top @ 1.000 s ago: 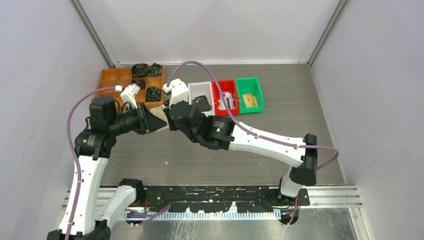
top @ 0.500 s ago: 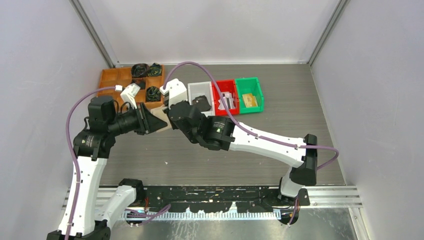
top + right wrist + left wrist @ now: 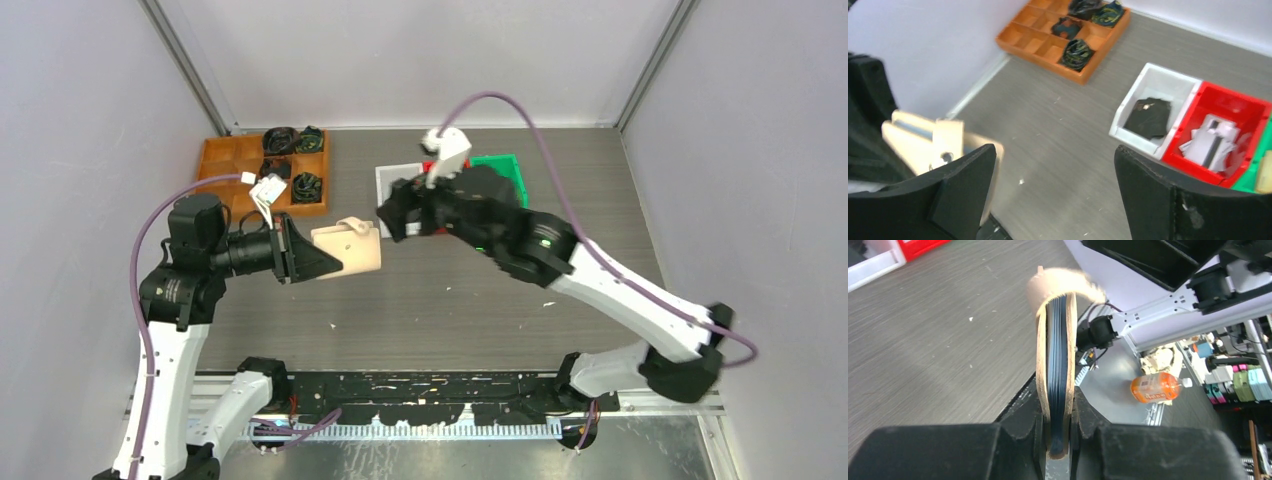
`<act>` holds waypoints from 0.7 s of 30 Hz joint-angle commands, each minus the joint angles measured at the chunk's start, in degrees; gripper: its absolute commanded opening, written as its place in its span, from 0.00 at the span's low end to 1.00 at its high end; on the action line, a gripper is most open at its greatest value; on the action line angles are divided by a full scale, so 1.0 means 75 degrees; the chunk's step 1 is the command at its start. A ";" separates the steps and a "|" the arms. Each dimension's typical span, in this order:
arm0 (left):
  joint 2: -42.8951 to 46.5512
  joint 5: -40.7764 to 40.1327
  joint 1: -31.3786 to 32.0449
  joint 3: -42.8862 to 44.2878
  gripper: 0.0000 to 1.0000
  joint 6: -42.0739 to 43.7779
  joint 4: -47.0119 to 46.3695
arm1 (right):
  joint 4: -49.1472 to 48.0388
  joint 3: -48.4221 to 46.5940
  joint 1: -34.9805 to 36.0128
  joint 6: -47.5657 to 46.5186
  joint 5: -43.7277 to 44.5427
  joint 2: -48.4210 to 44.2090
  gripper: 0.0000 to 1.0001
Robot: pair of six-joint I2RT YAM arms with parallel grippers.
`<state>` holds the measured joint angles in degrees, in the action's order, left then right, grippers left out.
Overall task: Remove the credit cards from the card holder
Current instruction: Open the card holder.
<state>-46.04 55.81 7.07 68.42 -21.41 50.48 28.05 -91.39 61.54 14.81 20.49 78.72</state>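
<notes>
The card holder [image 3: 350, 245] is clamped by one end in the left gripper [image 3: 1058, 415] and held off the table [image 3: 450, 290], facing the right gripper [image 3: 1055, 152], which is spread wide and empty nearby, presumably so cards can be drawn out.

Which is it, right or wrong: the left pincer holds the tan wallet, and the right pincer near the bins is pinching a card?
Wrong in one part: the right pincer is wide open and pinches nothing, as the right wrist view shows. The left pincer does hold the tan wallet, and the right pincer is near the bins.
</notes>
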 commanded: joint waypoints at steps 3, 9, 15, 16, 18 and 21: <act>0.0127 0.1271 0.0018 0.0413 0.00 -0.0461 -0.0753 | -0.2513 0.2615 -0.1170 0.1427 -0.5053 -0.2099 0.99; 0.0156 0.1605 0.0020 0.0372 0.00 -0.1160 -0.1422 | -0.4279 0.3326 -0.1274 0.2449 -0.7297 -0.1770 0.99; 0.0213 0.1895 0.0020 0.0457 0.00 -0.1638 -0.1748 | -0.4697 0.3088 -0.1244 0.2417 -0.7361 -0.1214 0.99; 0.0217 0.1942 0.0018 0.0481 0.00 -0.1669 -0.1766 | -0.4776 0.3020 -0.1244 0.2440 -0.7351 -0.1124 0.99; 0.0250 0.2004 0.0019 0.0498 0.00 -0.1731 -0.1793 | -0.5081 0.2897 -0.1234 0.2586 -0.7395 -0.0921 0.99; 0.0302 0.2071 0.0022 0.0438 0.00 -0.1771 -0.1840 | -0.5591 0.2645 -0.1234 0.2907 -0.7635 -0.0599 0.97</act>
<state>-45.23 67.26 7.07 69.34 -32.60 40.99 -3.88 -66.78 52.12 33.19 -33.54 72.40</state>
